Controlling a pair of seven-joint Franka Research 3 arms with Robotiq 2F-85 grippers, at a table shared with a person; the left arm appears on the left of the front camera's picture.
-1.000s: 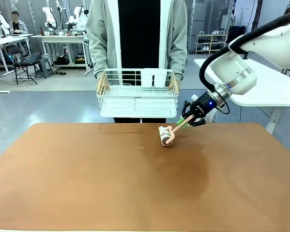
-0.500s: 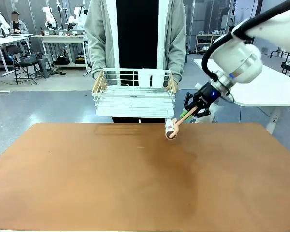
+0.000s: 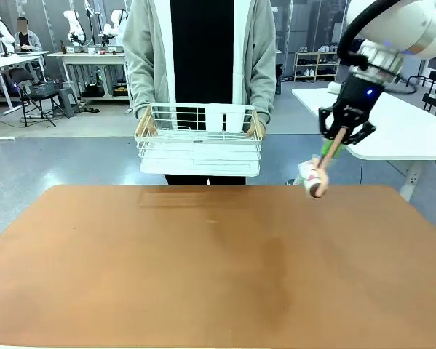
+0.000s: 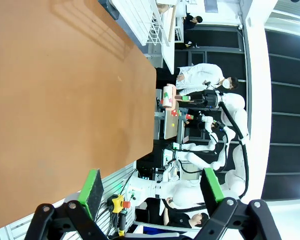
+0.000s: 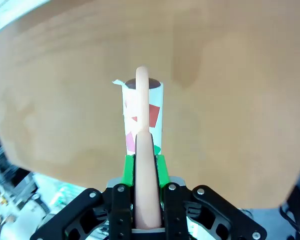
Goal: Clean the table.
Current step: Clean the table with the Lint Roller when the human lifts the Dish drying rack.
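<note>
Wide reddish-brown leather-like bench (image 3: 203, 276) spans the foreground. Person in grey cardigan (image 3: 148, 51) stands at its far edge, holding white wire rack (image 3: 199, 149). Left hand (image 4: 152, 189) spread apart. Right hand (image 3: 345, 134) high over the bench's far right corner, pinching pink-handled lint roller (image 3: 314, 178), roller head hanging downward.
</note>
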